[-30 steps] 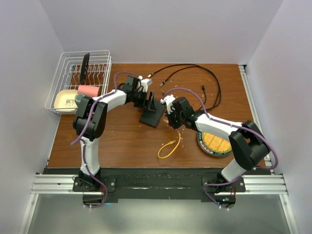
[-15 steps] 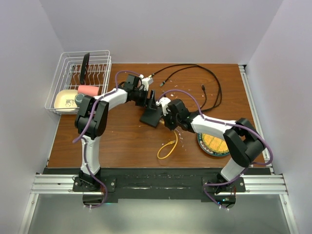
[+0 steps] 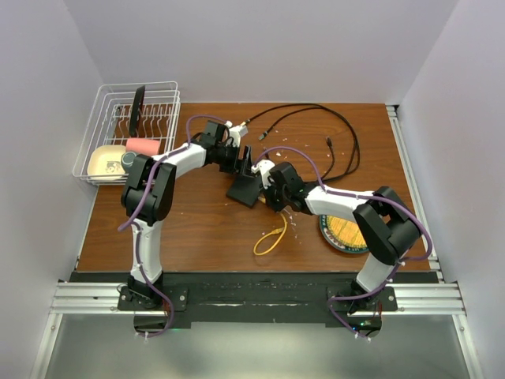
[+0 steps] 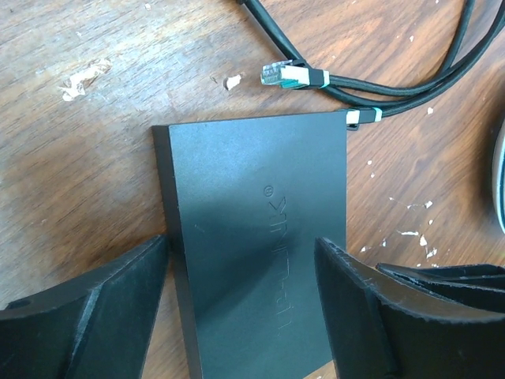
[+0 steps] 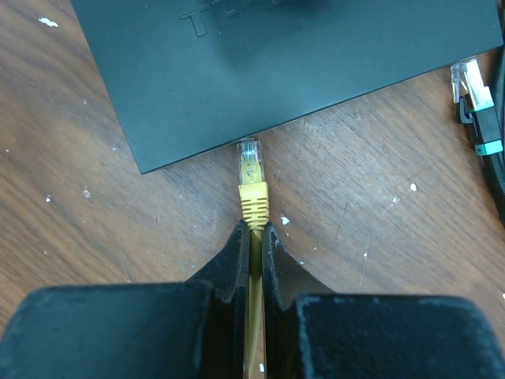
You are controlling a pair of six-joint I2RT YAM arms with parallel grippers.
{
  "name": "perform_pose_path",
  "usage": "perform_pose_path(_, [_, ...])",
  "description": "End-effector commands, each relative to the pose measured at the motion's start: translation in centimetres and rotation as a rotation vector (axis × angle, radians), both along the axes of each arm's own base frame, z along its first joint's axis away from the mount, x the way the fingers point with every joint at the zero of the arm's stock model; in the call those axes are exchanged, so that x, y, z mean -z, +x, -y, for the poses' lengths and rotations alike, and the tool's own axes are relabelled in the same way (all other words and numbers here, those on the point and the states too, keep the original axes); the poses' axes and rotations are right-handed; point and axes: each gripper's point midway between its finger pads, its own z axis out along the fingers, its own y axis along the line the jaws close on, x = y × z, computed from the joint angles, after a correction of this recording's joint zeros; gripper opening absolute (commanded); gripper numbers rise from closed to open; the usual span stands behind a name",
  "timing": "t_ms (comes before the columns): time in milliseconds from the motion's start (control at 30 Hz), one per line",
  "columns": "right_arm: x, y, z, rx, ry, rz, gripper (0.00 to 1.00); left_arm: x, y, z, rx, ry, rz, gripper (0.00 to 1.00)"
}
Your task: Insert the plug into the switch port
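Both halves of the right gripper (image 5: 254, 230) are pinched tight on the yellow cable (image 5: 255, 276) just behind the plug (image 5: 251, 170). Its clear tip, at twelve o'clock, meets the near edge of the switch (image 5: 300, 63). Meanwhile the left gripper (image 4: 245, 316) sits spread wide, bracing that box by its sides. I can't see the port itself, so I'd push dead straight and slow, no yaw.

Flat matte-black switch (image 5: 316, 63), yellow plug (image 5: 251, 170) tip-first against its long edge.
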Motion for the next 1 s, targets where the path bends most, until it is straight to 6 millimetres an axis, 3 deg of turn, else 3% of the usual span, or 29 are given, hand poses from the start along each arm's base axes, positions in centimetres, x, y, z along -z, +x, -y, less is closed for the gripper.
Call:
perform_pose_path(0, [-1.7,0.8,-1.6,-0.012,0.065,0.053,0.00,-2.1,0.3,-1.1,-0.047,-0.002,0.031,0.89])
perform_pose_path(333, [-1.9,-0.1,-1.9,-0.036,0.077,0.049,0.00,-1.9,-0.6,-2.9,-0.089,0.029,0.032,0.92])
perform_pose_path(633, [-2.5,-0.2,-2.3,-0.047,0.095,0.062,0.00,-1.0,-1.6,-2.1,-0.046,-0.021,-0.018,0.73])
perform_pose_path(967, [-3.9,-0.4,-3.0,-0.042,0.150,0.062,0.00,-0.6,-2.1,-1.9,-0.036,-0.026,-0.038,0.70])
